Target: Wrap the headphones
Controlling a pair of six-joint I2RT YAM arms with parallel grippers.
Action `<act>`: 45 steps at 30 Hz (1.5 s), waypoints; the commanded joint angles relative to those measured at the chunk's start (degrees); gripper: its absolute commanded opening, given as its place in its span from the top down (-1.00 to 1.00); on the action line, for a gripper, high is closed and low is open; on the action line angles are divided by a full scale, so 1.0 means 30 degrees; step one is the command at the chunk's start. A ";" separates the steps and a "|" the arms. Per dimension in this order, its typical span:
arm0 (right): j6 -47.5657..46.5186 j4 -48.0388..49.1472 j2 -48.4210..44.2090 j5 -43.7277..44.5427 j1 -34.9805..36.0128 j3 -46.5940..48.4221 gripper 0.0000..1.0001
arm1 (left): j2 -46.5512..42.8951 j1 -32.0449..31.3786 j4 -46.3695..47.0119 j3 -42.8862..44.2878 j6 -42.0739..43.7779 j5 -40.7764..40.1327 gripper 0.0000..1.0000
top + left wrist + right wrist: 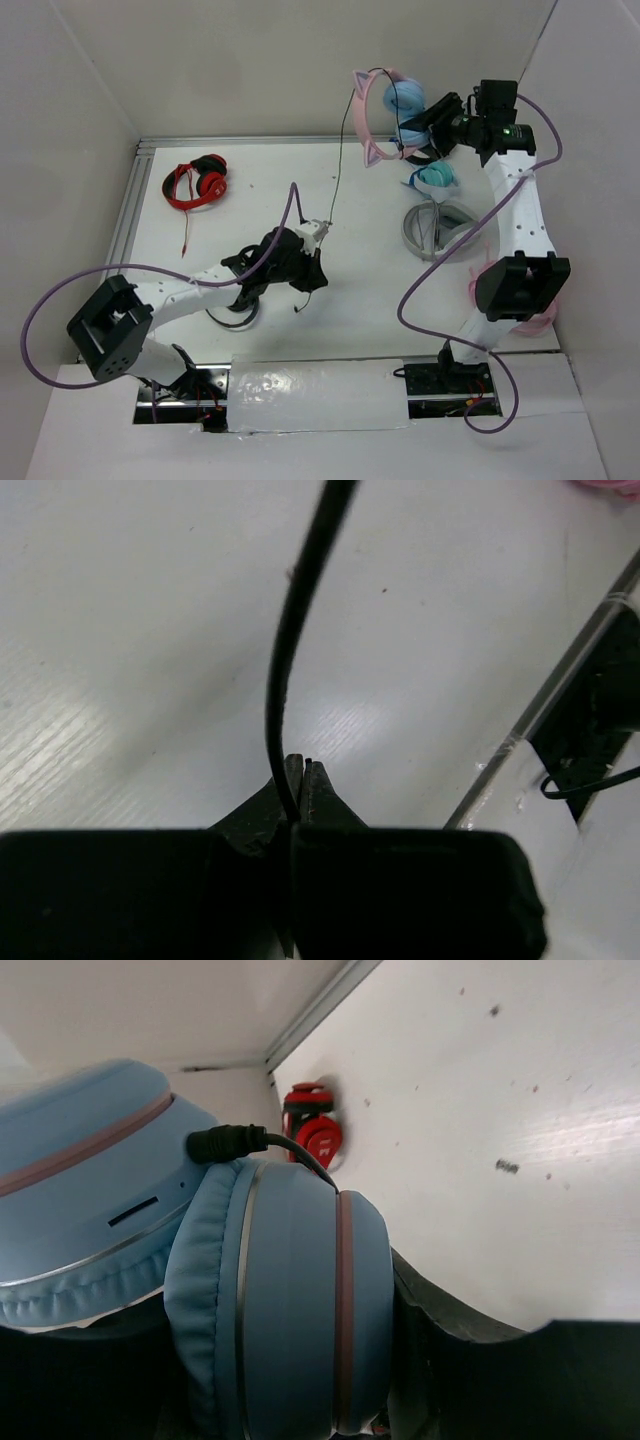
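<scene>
The headphones (375, 105), with a pink cat-ear headband and light-blue ear cups (405, 100), are held up above the table's far right. My right gripper (428, 125) holds the ear cups; in the right wrist view a blue cup (290, 1310) fills the space between the jaws (300, 1360), with the cable plug (225, 1142) at its top. The thin black cable (338, 160) hangs from the headband down to my left gripper (318, 235), which is shut on it at mid-table. In the left wrist view the cable (290, 660) enters the closed gripper (303, 780).
Red-and-black headphones (197, 182) lie at the far left and also show in the right wrist view (315, 1135). A grey round stand (437, 228) and a teal object (436, 177) sit under the right arm. Something pink (540, 325) lies by the right arm's elbow.
</scene>
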 commanded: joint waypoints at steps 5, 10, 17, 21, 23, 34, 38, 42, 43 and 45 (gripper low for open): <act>0.7189 0.6056 -0.3388 0.0473 0.0552 -0.5157 1.00 | 0.0271 -0.1117 0.1852 0.1758 -0.0975 0.1294 1.00; 0.9979 0.8470 -0.4242 0.0092 0.0936 -0.6614 1.00 | 0.1589 -0.1381 0.1881 0.2258 -0.1124 0.1266 1.00; 1.0448 0.4607 -0.5647 1.1941 0.3920 -0.5937 1.00 | 0.0715 -0.2492 0.0890 0.2754 -0.0422 0.1682 1.00; 1.1644 0.3016 -0.5998 1.7312 0.5561 -0.6544 1.00 | -0.1128 -0.4305 -0.0990 0.3138 -0.0158 -0.0139 1.00; 1.2175 0.2812 -0.5855 1.9999 0.6617 -0.6755 1.00 | -0.1659 -0.4720 -0.1456 0.3283 -0.0069 -0.0227 1.00; 0.7349 0.0060 -0.1700 2.7978 1.0278 -0.6052 1.00 | -0.5732 -0.5249 -0.5616 0.5007 0.1742 -0.3036 1.00; 0.8107 -0.3451 0.0120 2.9858 1.1509 -0.4415 1.00 | -0.5822 -0.5220 -0.7257 0.6825 0.2274 -0.5203 1.00; 0.3958 -0.1855 0.0536 3.2136 1.3263 -0.4758 1.00 | -0.5353 -0.5132 -0.8256 0.8700 0.3557 -0.6377 1.00; 0.1770 -0.0078 0.0331 3.2435 1.3618 -0.5894 1.00 | -0.5208 -0.4696 -0.8256 0.8878 0.3854 -0.6496 1.00; -0.0411 0.1749 -0.0718 3.2586 1.4410 -0.7218 1.00 | -0.5002 -0.3267 -0.8722 0.9579 0.4295 -0.5973 1.00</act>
